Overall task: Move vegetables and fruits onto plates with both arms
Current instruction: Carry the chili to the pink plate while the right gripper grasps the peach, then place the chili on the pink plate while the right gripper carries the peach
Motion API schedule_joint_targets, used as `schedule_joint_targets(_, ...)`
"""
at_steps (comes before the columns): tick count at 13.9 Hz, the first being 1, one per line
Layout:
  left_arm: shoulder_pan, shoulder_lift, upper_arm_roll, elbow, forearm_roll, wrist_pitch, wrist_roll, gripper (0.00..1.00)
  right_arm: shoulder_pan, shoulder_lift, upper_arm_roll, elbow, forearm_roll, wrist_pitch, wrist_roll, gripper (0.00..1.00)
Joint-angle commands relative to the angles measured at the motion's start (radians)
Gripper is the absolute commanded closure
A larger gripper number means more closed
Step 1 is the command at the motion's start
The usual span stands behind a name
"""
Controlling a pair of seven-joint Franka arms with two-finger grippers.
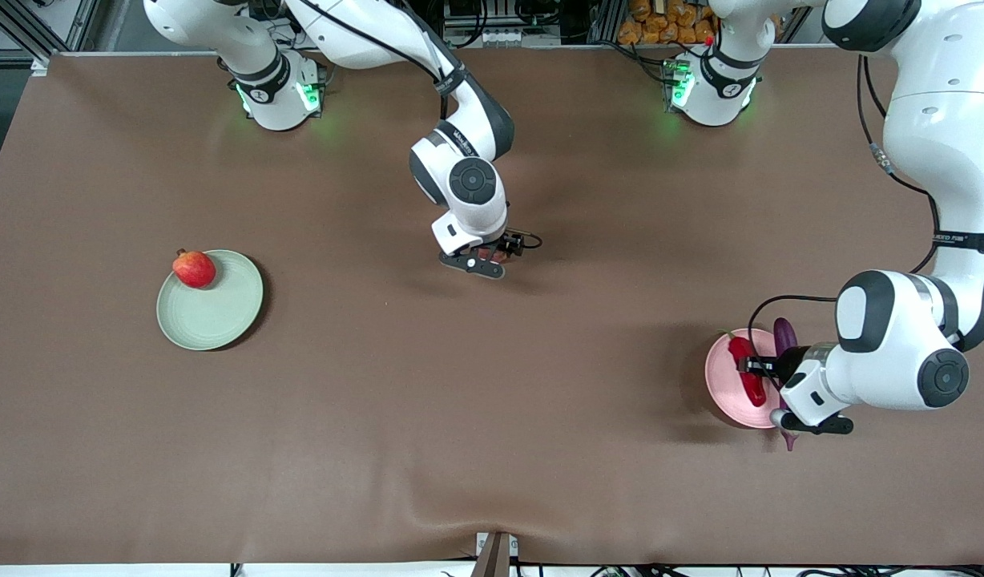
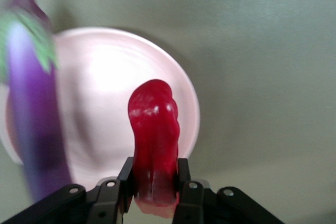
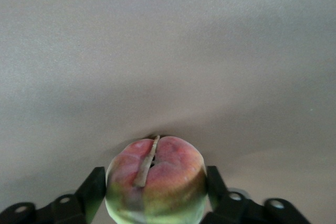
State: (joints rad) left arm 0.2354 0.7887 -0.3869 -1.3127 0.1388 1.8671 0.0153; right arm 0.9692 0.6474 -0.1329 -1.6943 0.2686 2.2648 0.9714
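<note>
- Left gripper [image 1: 760, 370] over the pink plate [image 1: 720, 383] at the left arm's end of the table; fingers [image 2: 125, 179] clamped on the red chili [image 2: 154, 140], one pressing each flank, as seen in the left wrist view.
- Chili [image 1: 747, 369] stretched across the pink plate [image 2: 105, 103] in the front view, running roughly from 11 to 5 o'clock on the plate face.
- Purple eggplant [image 1: 784, 336] lying along the plate's edge at about 3 o'clock, partly hidden under the left wrist, its stem tip poking out past the rim near 5 o'clock; green cap on the eggplant [image 2: 29, 103] clear in the left wrist view.
- Right gripper [image 1: 492, 258] low over bare table near the middle, at about 3 o'clock from the green plate [image 1: 219, 316] and well apart from it.
- Fingers [image 3: 94, 187] of the right gripper closing in on both sides of the peach [image 3: 155, 180], crease facing the wrist camera; whether the peach touches the cloth cannot be told.
- In the front view only a sliver of the peach visible between the right gripper's fingers.
- Green plate toward the right arm's end of the table, holding the red-orange fruit [image 1: 194, 268] at about 11 o'clock, touching the rim.
- Brown tablecloth [image 1: 492, 449] under everything.
</note>
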Motion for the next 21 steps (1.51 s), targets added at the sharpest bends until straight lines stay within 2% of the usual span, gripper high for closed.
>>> schedule_joint_targets(1,-0.013,-0.002,0.002,0.021,0.070,-0.011,0.054,0.63,0.020,0.003,-0.010,0.008,-0.020,-0.007,0.016,0.87)
schedule_joint_targets(2,-0.014,0.000,0.002,0.023,0.070,-0.011,0.078,0.61,0.011,0.002,-0.011,0.014,-0.020,-0.025,0.015,1.00)
schedule_joint_targets(6,-0.015,0.032,0.002,0.010,0.065,-0.011,0.106,0.55,-0.079,-0.017,-0.016,0.123,-0.022,-0.229,-0.019,1.00)
schedule_joint_targets(8,-0.013,0.035,0.002,0.010,0.062,-0.011,0.118,0.53,-0.168,-0.043,-0.019,0.169,-0.022,-0.356,-0.126,1.00)
schedule_joint_targets(9,-0.013,0.035,0.002,0.010,0.062,-0.011,0.118,0.51,-0.217,-0.060,-0.030,0.171,-0.023,-0.375,-0.187,1.00)
schedule_joint_targets(10,-0.013,0.035,0.003,0.010,0.062,-0.011,0.118,0.39,-0.271,-0.074,-0.034,0.169,-0.023,-0.378,-0.259,1.00)
schedule_joint_targets(11,-0.013,0.035,0.003,0.012,0.062,-0.011,0.117,0.10,-0.335,-0.078,-0.036,0.169,-0.023,-0.393,-0.345,1.00)
schedule_joint_targets(12,-0.013,0.035,0.003,0.012,0.062,-0.011,0.117,0.00,-0.399,-0.084,-0.036,0.169,-0.022,-0.396,-0.440,1.00)
schedule_joint_targets(18,-0.028,0.018,0.005,0.015,0.068,-0.011,0.068,0.00,-0.725,-0.094,-0.076,0.134,-0.035,-0.458,-0.992,1.00)
schedule_joint_targets(21,-0.022,-0.026,-0.001,0.013,0.071,-0.014,0.046,0.00,-0.793,-0.091,-0.086,0.087,-0.067,-0.446,-1.085,1.00)
